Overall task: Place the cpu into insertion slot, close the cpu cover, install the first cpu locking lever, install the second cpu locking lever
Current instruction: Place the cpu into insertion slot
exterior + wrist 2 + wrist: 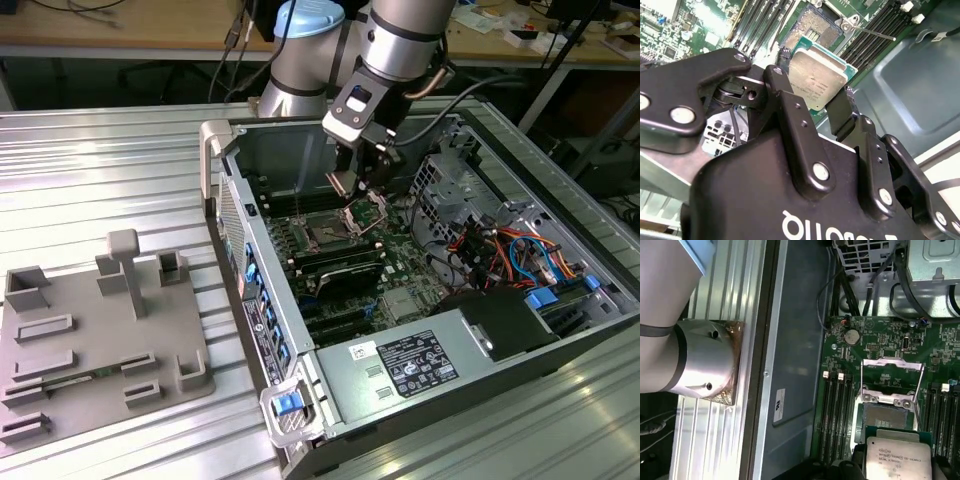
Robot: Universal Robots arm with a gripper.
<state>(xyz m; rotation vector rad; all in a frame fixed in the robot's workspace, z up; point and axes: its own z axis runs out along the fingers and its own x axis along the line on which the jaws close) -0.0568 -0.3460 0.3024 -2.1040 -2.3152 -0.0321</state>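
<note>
**Mostly green, silver and black**

Your cpu (817, 80) is dull silver-grey on top with a green rim. The gripper (810, 95) is matt black, dotted with silver screws. Your motherboard (880, 345) is deep green, speckled with small silver parts. The insertion slot (887, 417) is a finely grained grey-gold, the cpu cover (892, 362) bright silver and the memory slots (835, 415) black. In the exterior view the cables (510, 245) are orange, red and blue, and the table (100, 170) is ribbed silver.

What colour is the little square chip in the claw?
The cpu is dull silver-grey on top with a green rim; the second wrist view shows it best.
</note>
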